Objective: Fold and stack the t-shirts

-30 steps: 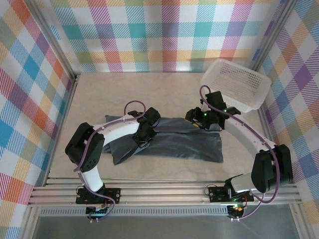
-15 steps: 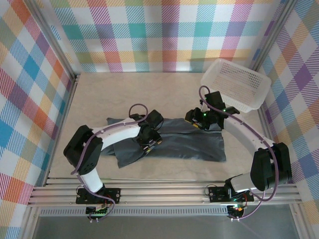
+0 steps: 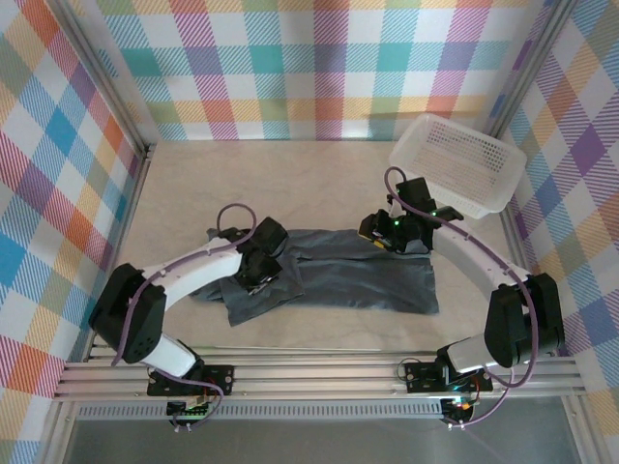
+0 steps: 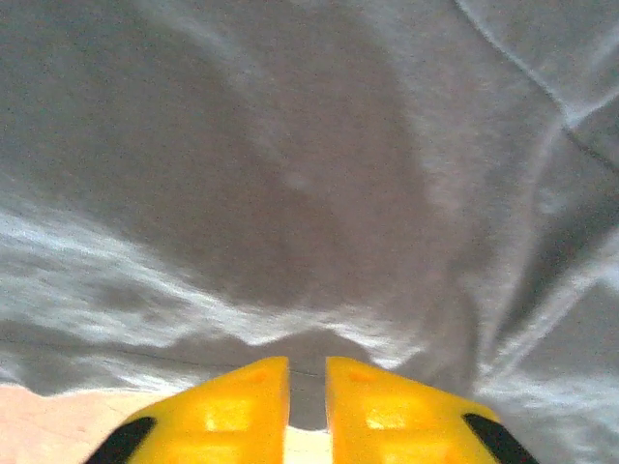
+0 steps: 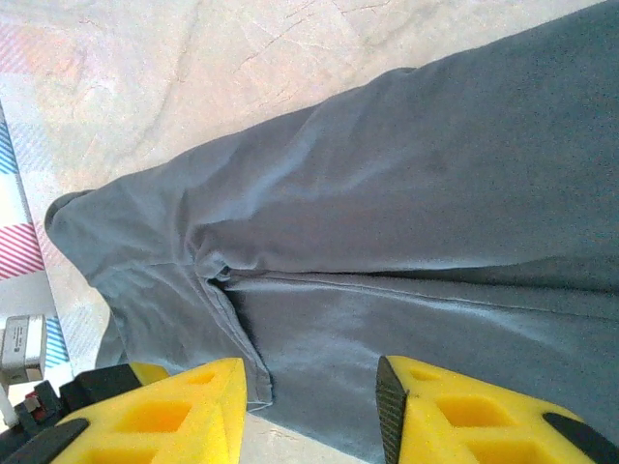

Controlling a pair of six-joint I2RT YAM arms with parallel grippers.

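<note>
One dark grey t-shirt (image 3: 353, 282) lies spread across the middle of the table, folded lengthwise with its left end rumpled. My left gripper (image 3: 254, 273) is down on that left part. In the left wrist view its yellow fingers (image 4: 242, 406) stand a narrow slit apart over the t-shirt's (image 4: 309, 174) near hem, with the fabric lying in folds below the left gripper (image 4: 308, 391). My right gripper (image 3: 380, 238) is over the shirt's far right edge. It is open, the right gripper (image 5: 311, 411) straddling the flat fabric of the t-shirt (image 5: 416, 213) beside a seam, holding nothing.
A white perforated basket (image 3: 460, 162) stands tilted at the back right corner, just behind the right arm. Bare beige table (image 3: 290, 184) stretches behind the shirt, and a strip of table (image 5: 193, 58) shows past its edge. Plaid walls close three sides.
The left arm slid left along the shirt from its middle to its left part, and its jaws opened, then came almost together. The shirt's left end shifted slightly. The right arm stayed put.
</note>
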